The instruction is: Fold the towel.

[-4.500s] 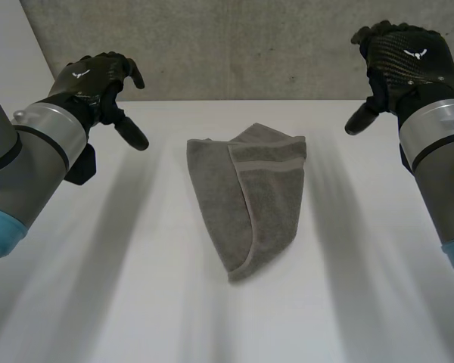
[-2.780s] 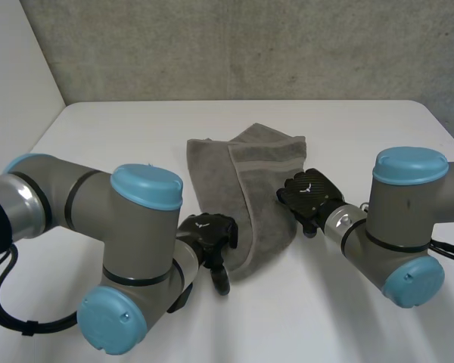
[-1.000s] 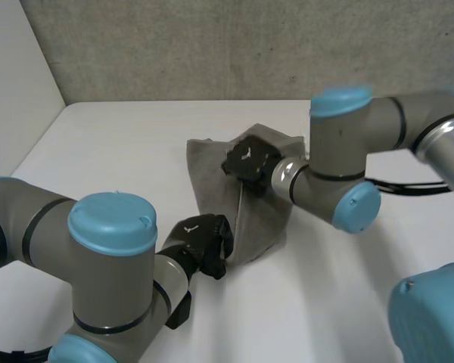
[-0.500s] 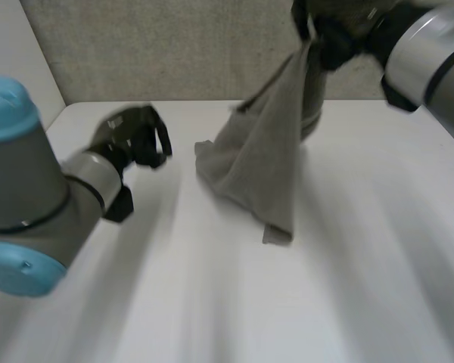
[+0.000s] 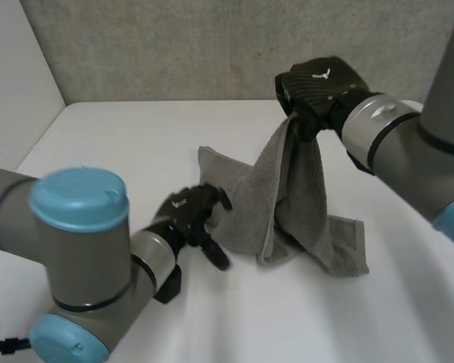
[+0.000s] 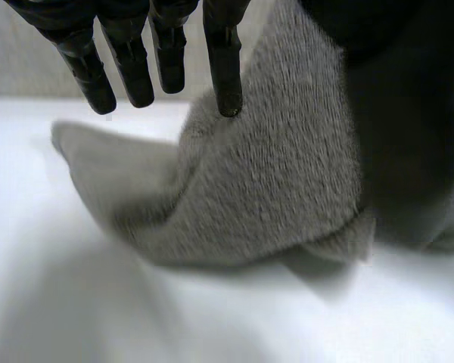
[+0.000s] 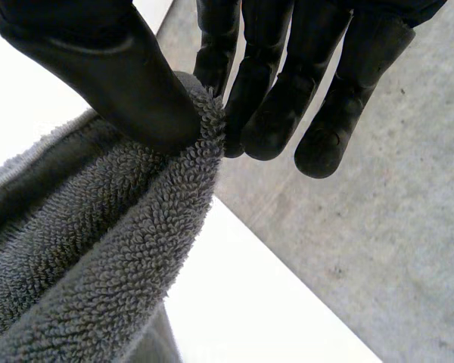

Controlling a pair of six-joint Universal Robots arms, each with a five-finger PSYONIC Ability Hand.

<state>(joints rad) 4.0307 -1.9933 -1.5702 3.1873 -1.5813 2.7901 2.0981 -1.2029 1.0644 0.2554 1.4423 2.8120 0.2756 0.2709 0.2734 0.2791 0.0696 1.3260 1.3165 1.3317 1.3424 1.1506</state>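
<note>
The grey towel (image 5: 287, 212) hangs from my right hand (image 5: 318, 85), which is raised over the table's middle. Its lower part lies spread on the white table (image 5: 98, 140), with one corner trailing off to the right. In the right wrist view, the thumb and fingers (image 7: 261, 83) pinch a bunched upper edge of the towel (image 7: 98, 280). My left hand (image 5: 193, 215) is low, at the towel's left lower edge, open with straight fingers. In the left wrist view its fingertips (image 6: 225, 83) hover over the towel's (image 6: 265, 181) folded edge, one of them touching the cloth.
A grey wall (image 5: 174, 45) stands behind the table. The table's left edge runs diagonally at the far left. Both forearms reach in over the front of the table, the left one low and close.
My right hand has come down with the towel, whose lower part now rests on the table. My left hand has moved back to the towel's left edge.
</note>
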